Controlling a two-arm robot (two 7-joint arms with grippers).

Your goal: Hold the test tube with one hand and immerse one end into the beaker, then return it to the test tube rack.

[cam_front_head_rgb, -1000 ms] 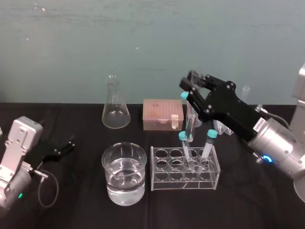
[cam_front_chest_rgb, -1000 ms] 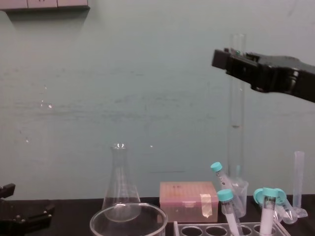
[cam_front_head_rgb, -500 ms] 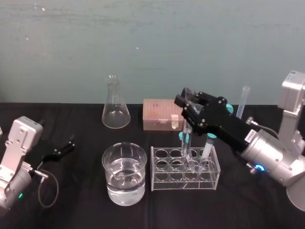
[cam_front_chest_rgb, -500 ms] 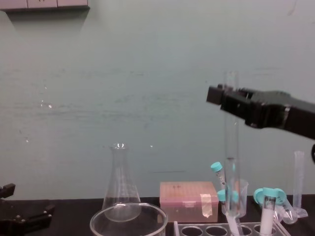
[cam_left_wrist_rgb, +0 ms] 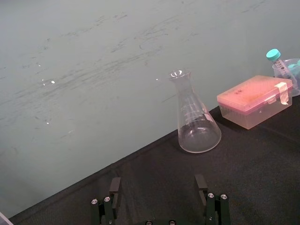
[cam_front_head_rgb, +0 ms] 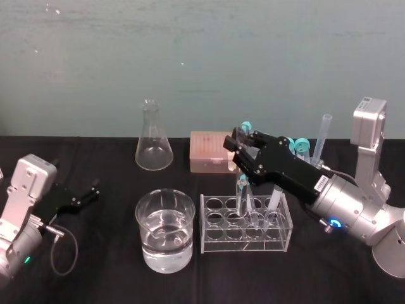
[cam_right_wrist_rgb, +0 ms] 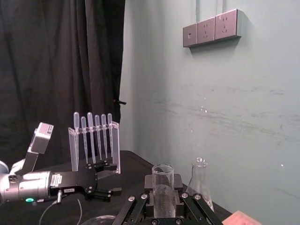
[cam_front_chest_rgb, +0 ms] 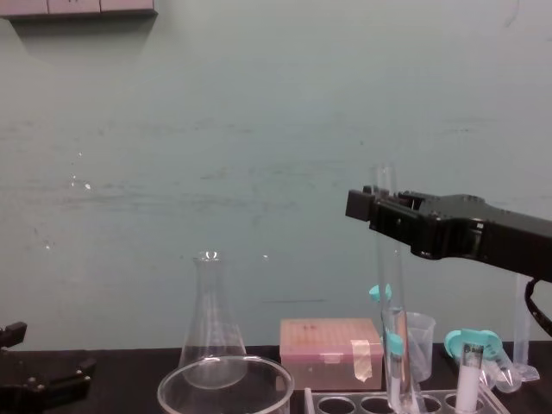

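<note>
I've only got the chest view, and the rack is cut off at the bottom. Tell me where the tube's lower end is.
Observer: In the head view, the test tube, gripped near its top by the right gripper, has its lower end just above the test tube rack, around the rack's middle. I cannot tell which hole it is over.
Operator: Now give me the beaker's contents.
Observer: The head view shows the beaker roughly half full of clear liquid. It stands just left of the rack.
</note>
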